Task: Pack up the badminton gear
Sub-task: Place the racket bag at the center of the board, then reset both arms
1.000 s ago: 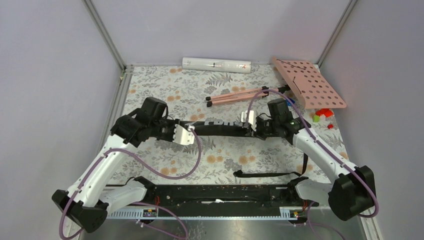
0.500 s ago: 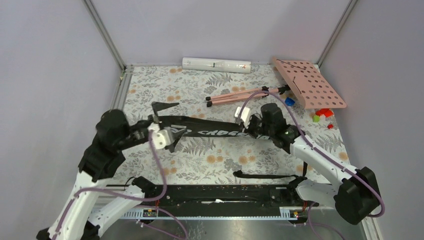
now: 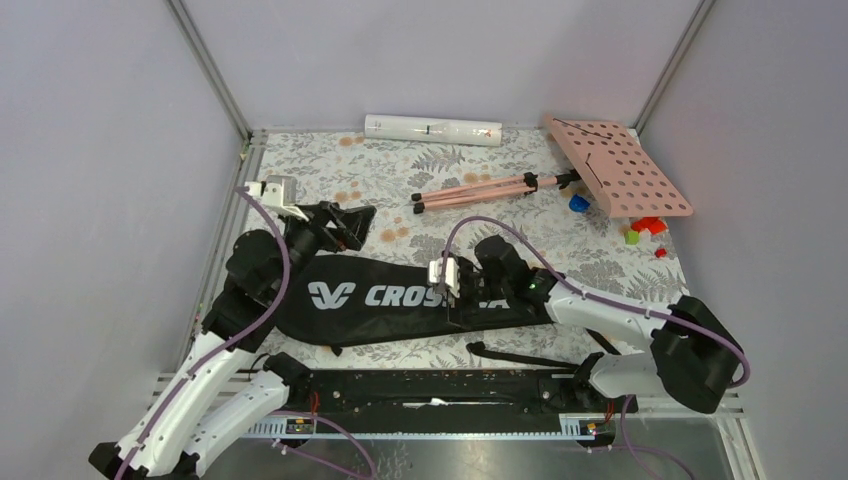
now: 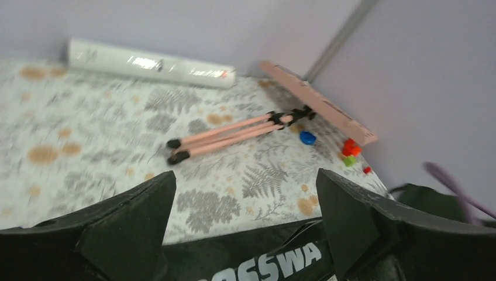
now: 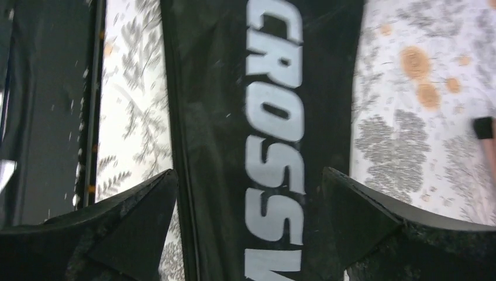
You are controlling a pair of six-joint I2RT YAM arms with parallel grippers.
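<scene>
The black "CROSSWAY" bag (image 3: 400, 298) lies flat across the near half of the table, with its strap (image 3: 530, 350) trailing to the front right. My right gripper (image 3: 462, 292) hovers low over the bag's lettering (image 5: 275, 117). Its fingers are spread on either side of the print, open, with nothing held (image 5: 248, 172). My left gripper (image 3: 352, 225) is raised beyond the bag's wide left end, also open and empty (image 4: 244, 175). The bag's edge (image 4: 281, 257) shows below it. A long white tube (image 3: 432, 129) lies against the back wall (image 4: 149, 63).
A pink perforated music stand (image 3: 617, 165) lies at the back right, its folded tripod legs (image 3: 480, 190) pointing left. Small blue (image 3: 578, 203), green (image 3: 632, 237) and red (image 3: 650, 225) blocks sit beside it. Walls close in the left, back and right sides.
Both grippers have opened and let go of the bag, which now lies flat nearer the front. The left arm has swung up; the right has moved left over the lettering.
</scene>
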